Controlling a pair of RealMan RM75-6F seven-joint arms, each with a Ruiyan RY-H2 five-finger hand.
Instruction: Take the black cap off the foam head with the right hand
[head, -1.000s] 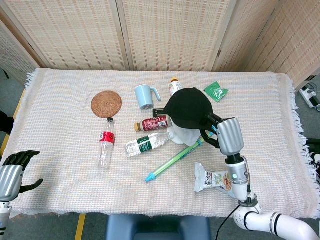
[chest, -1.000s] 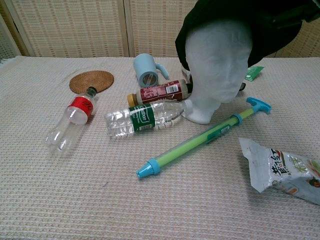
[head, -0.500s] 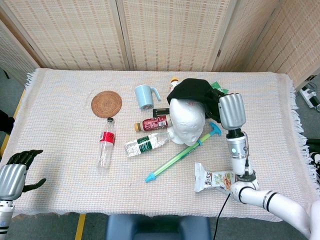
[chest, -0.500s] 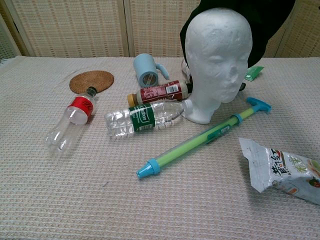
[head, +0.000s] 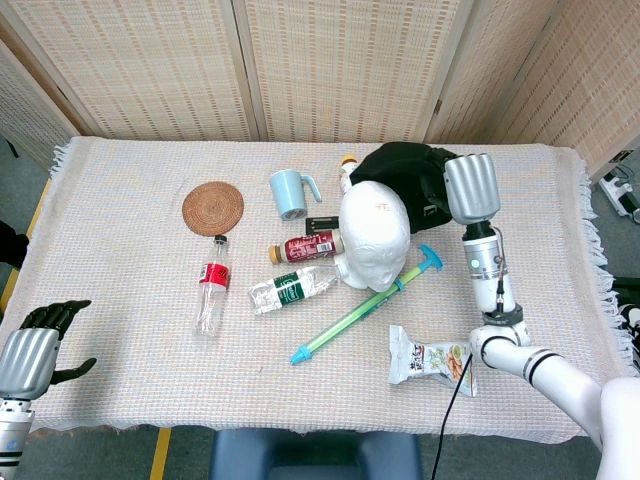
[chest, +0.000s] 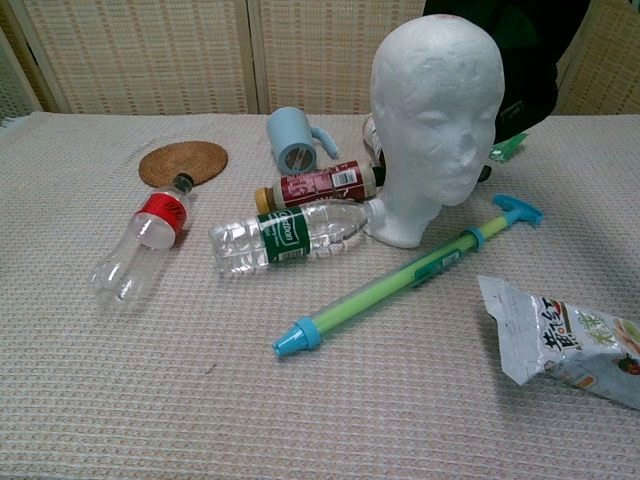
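The white foam head (head: 374, 237) (chest: 436, 118) stands bare near the table's middle. Behind it and to its right hangs the black cap (head: 404, 173) (chest: 520, 50), held up off the head by my right hand (head: 468, 188), whose fingers are hidden in the fabric. In the chest view only the cap shows behind the head, not the hand itself. My left hand (head: 30, 350) hovers at the table's near left corner, its fingers open and holding nothing.
Around the foam head lie a clear bottle with a green label (head: 292, 287), a dark red bottle (head: 306, 246), a green-blue pump toy (head: 362, 308) and a snack bag (head: 428, 358). Further left are a red-labelled bottle (head: 211, 288), a woven coaster (head: 213, 207) and a blue mug (head: 289, 193).
My right hand has lifted the cap off the foam head and carried it back and to the right. The head is now bare. The left hand has hardly moved.
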